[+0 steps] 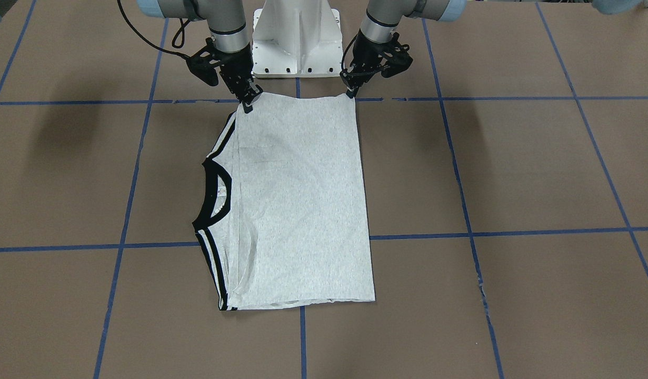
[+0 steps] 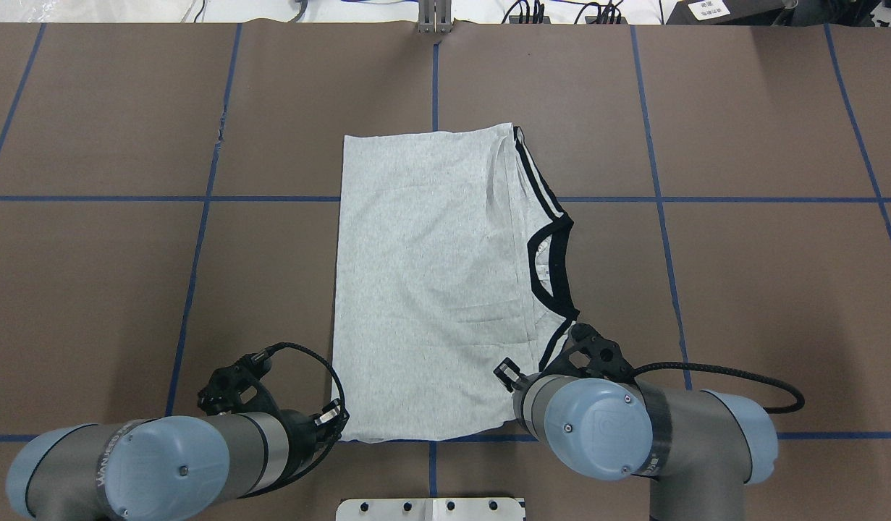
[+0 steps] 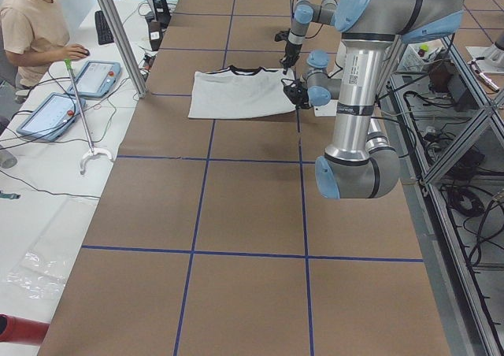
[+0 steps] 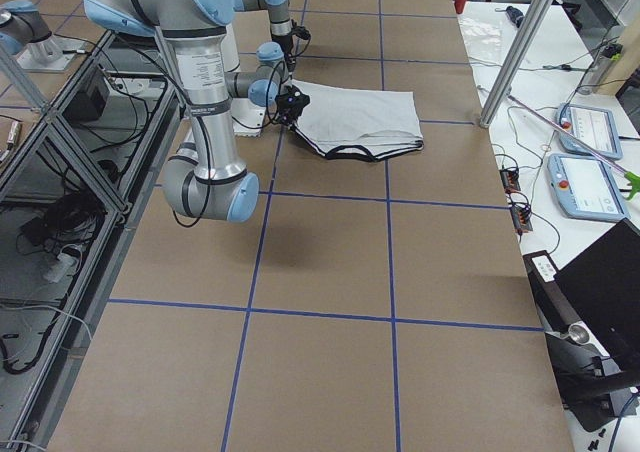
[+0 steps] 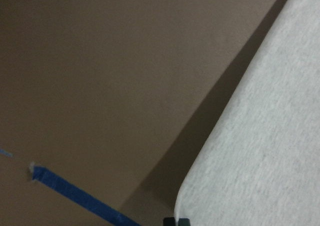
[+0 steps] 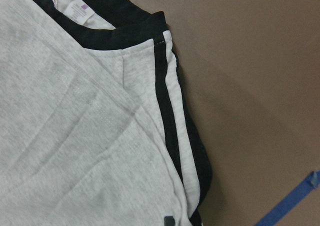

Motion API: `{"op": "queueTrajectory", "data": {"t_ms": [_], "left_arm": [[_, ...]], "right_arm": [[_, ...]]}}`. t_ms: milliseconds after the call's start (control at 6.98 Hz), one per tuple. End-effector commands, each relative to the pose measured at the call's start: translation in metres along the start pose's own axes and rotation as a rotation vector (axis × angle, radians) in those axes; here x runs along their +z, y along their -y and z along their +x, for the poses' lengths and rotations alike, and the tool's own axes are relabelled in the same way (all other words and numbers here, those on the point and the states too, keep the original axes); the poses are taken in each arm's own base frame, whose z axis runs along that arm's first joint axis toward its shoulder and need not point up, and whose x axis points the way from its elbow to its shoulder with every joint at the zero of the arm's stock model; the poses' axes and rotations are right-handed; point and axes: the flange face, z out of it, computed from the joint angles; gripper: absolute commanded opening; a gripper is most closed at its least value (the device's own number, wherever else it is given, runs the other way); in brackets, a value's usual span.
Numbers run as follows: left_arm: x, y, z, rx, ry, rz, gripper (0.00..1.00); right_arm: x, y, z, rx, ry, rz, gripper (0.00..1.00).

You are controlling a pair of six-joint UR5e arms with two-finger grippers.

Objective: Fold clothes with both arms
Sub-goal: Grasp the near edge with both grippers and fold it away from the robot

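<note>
Brown paper covers the whole desk (image 2: 742, 289), with blue tape lines (image 2: 90, 197) marking it into big squares. Clock directions here go by the overhead view, with 12 o'clock pointing away from the robot.

The T-shirt (image 2: 423, 289) sits mid-desk, dead ahead at 12 o'clock from the white pedestal (image 1: 296, 42). It's light heather grey and folded into a tall, fairly tidy rectangle, plain grey side up with a few soft creases. The black collar (image 2: 550, 268) pokes out on the 3 o'clock edge. Black double stripes (image 2: 535, 170) run from it toward 12 and toward 6 along that same edge. The right wrist view catches a little white label (image 6: 77, 8) inside the neck.

Both arms are tucked in low at the shirt's near edge. From 7 o'clock comes the left arm (image 2: 163, 463). Its left pincer (image 1: 350, 95) is tipped down at the 7 o'clock corner, tips together and pinched on the cloth. The wrist view shows a shadow under that edge, so it's a bit off the paper. From 5 o'clock comes the right arm (image 2: 633, 434), and the right pincer (image 1: 248, 103) looks closed on the striped 5 o'clock corner too.
</note>
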Motion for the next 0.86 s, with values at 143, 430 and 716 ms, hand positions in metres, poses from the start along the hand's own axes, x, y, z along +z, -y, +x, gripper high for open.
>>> {"op": "queueTrajectory", "data": {"t_ms": [143,430,716], "left_arm": [[-0.060,-0.029,0.004,-0.016,-0.033,-0.078,0.00],[-0.086,0.006,0.030,0.035,-0.038,-0.064,0.00],[-0.113,0.056,0.071,0.150,-0.115,-0.009,0.00]], "right_arm": [[-0.060,-0.009,0.020,0.018,0.047,-0.101,0.00],[-0.074,0.032,-0.011,0.070,0.091,-0.071,0.00],[-0.084,0.076,-0.046,0.067,0.076,-0.064,0.00]]}}
